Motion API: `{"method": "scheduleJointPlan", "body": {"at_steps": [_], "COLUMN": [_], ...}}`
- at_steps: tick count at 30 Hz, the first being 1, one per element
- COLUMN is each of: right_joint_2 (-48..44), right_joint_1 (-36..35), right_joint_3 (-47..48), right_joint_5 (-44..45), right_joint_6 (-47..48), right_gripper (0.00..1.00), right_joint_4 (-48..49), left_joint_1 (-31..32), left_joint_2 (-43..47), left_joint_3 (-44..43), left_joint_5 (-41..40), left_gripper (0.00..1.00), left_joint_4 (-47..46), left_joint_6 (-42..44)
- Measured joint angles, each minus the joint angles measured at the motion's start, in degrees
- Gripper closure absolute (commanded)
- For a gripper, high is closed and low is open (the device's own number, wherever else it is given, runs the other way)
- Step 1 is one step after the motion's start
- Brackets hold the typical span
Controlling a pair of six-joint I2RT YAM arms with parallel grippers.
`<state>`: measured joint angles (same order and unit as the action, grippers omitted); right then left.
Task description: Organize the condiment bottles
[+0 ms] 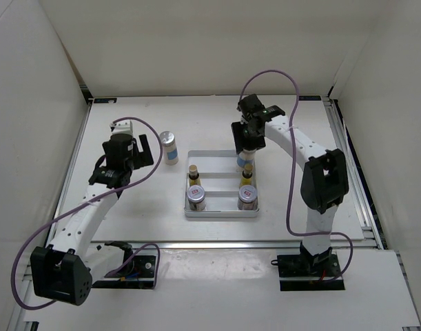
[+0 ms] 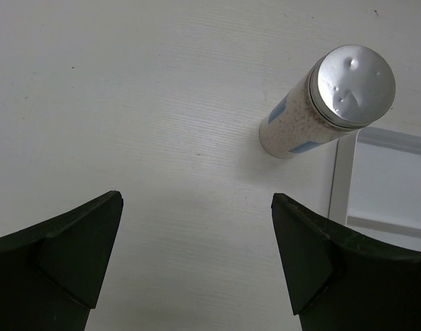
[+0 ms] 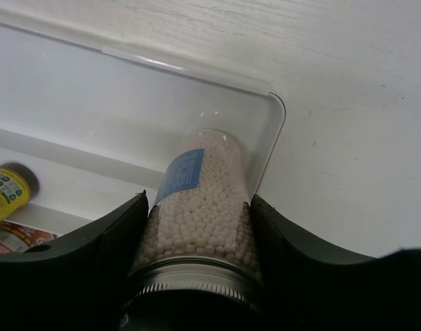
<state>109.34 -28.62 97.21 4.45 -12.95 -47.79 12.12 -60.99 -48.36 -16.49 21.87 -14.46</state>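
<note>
My right pincer (image 1: 247,143) is clamped on a white bottle (image 3: 203,203) in the tray's (image 1: 220,215) far right corner, the yellow bottles (image 1: 193,172) and jars (image 1: 196,197) already sit inside, and my left pincer (image 2: 196,200) gapes apart near the other white bottle (image 2: 324,100), out on the table: the last one left, I reckon.

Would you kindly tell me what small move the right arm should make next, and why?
Probably ease the white bottle straight down until it stands in the far right corner of the tray, then open the right claw. The claw is shut on the bottle, whose base is already over that corner. I cannot tell whether it touches the tray floor.
</note>
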Motion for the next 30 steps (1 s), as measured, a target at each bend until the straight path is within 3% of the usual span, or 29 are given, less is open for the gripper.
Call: {"method": "scheduleJointPlan", "body": {"at_steps": [3, 8, 13, 22, 30], "right_joint_2": [1.7, 2.2, 2.1, -5.1, -12.5], "right_joint_1": [0.1, 0.1, 0.0, 0.0, 0.1], "right_joint_3": [0.0, 1.1, 6.9, 10.0, 3.5], "right_joint_5": [-0.2, -0.7, -0.2, 1.8, -0.1], "right_joint_6": [0.1, 0.6, 1.4, 1.9, 1.2], "right_gripper": [0.24, 0.19, 0.00, 0.00, 0.00], "right_joint_4": [0.0, -0.3, -1.9, -2.4, -2.7], "left_joint_1": [0.2, 0.4, 0.4, 0.6, 3.2], "left_joint_2": [-0.7, -1.7, -4.2, -17.9, -26.9], "left_joint_3": [0.0, 0.0, -1.8, -21.0, -24.5], "left_joint_5": [0.3, 1.1, 2.5, 10.9, 15.7], "left_gripper": [0.00, 0.00, 0.00, 0.00, 0.00], "left_joint_4": [0.3, 0.4, 1.6, 2.9, 2.8], "left_joint_6": [0.1, 0.5, 0.6, 1.6, 2.9]}}
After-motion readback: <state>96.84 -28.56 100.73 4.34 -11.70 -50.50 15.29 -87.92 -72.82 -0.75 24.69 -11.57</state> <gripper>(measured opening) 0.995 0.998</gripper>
